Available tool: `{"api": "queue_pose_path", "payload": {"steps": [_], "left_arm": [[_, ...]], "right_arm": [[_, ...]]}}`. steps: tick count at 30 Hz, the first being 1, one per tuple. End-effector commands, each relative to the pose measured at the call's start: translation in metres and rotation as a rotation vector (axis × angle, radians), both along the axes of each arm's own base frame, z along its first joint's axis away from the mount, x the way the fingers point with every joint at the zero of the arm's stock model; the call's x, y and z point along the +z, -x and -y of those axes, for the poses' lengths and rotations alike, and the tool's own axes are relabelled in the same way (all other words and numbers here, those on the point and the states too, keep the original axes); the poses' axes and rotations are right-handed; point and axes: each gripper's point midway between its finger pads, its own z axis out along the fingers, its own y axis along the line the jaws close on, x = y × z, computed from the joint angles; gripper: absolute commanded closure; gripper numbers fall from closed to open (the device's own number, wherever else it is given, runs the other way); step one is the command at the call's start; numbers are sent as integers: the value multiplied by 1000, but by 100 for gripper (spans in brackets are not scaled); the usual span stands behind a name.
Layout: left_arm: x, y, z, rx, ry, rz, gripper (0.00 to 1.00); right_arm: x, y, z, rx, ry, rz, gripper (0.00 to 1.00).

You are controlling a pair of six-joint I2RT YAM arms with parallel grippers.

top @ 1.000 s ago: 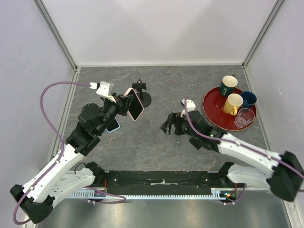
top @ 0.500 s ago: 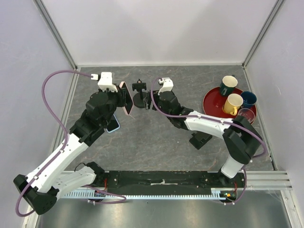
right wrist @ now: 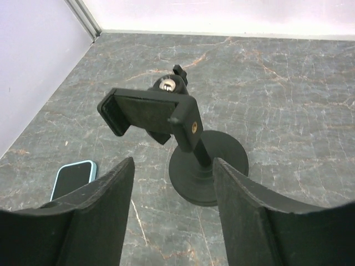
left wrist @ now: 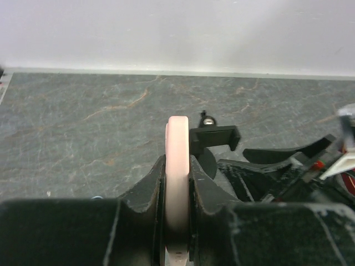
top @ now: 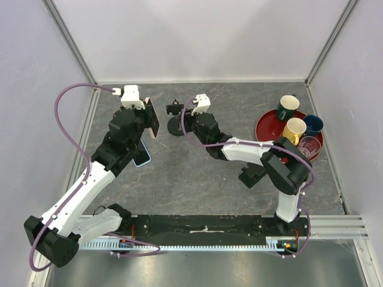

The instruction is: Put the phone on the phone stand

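My left gripper (top: 151, 121) is shut on the pink phone (top: 154, 117), held on edge above the table just left of the phone stand (top: 177, 122). In the left wrist view the pink rim (left wrist: 177, 138) stands between my fingers (left wrist: 208, 185), with the stand's clamp (left wrist: 216, 137) just beyond to the right. My right gripper (top: 190, 122) is open close to the stand's right side. In the right wrist view the clamp (right wrist: 147, 113) and the disc base (right wrist: 213, 177) lie ahead of the spread jaws of this gripper (right wrist: 173, 163), not touched.
A light-blue phone (top: 142, 157) lies flat under my left arm and also shows in the right wrist view (right wrist: 72, 178). A black folding stand (top: 252, 176) sits under my right arm. A red tray (top: 269, 140) with several cups stands at the right.
My left gripper has swung the pink phone from tilted to on edge, slightly forward and left. My right arm has swept from mid-table up to the stand, leaving the folding stand behind.
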Motion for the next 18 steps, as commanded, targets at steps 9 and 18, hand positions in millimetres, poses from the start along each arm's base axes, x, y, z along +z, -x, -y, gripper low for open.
{"api": "queue_pose_path", "payload": {"steps": [9, 18], "left_arm": [[26, -5, -33, 24, 246, 66, 98], [23, -6, -25, -9, 274, 53, 98]], "right_arm": [[28, -28, -14, -34, -22, 86, 52], [23, -35, -1, -92, 49, 118, 59]]}}
